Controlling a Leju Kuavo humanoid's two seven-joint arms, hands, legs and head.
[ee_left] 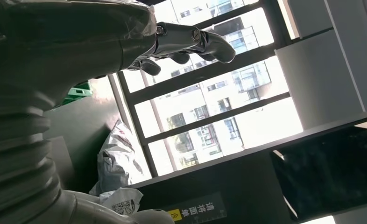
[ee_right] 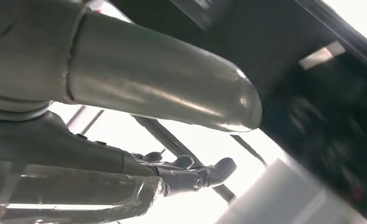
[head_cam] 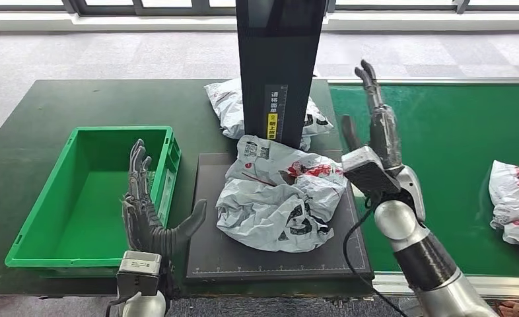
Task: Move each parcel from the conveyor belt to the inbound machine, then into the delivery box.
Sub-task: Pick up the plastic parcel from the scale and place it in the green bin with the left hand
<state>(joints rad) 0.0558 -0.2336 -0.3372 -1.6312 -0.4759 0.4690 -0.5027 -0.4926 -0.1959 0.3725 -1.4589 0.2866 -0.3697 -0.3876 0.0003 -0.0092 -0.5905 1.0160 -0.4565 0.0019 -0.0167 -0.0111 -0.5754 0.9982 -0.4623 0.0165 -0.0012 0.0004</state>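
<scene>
On the black scale plate (head_cam: 207, 257) of the inbound machine (head_cam: 280, 63), near the front edge of the bench (head_cam: 19, 112), a crumpled white parcel (head_cam: 280, 198) is seen lying loose, held by nothing. A second parcel (head_cam: 227, 105) is tucked behind the machine's column near the bench's far edge, and a third (head_cam: 518, 198) is waiting at the right end of the conveyor belt (head_cam: 455, 139). The left hand (head_cam: 152, 211) is held with fingers spread and empty between the plate and the green delivery box (head_cam: 29, 234). The right hand (head_cam: 376, 122) is raised, fingers apart and empty, over the belt's left edge.

Risks judged from here:
- The slack plastic wrap may be pinched alone, so the contents could sag and slip out over the gap between plate and box.
- The box's near wall may be clipped by the left hand during a sideways transfer.
- The cable (head_cam: 354, 244) hanging below the right wrist could be snagged on the plate's corner.
</scene>
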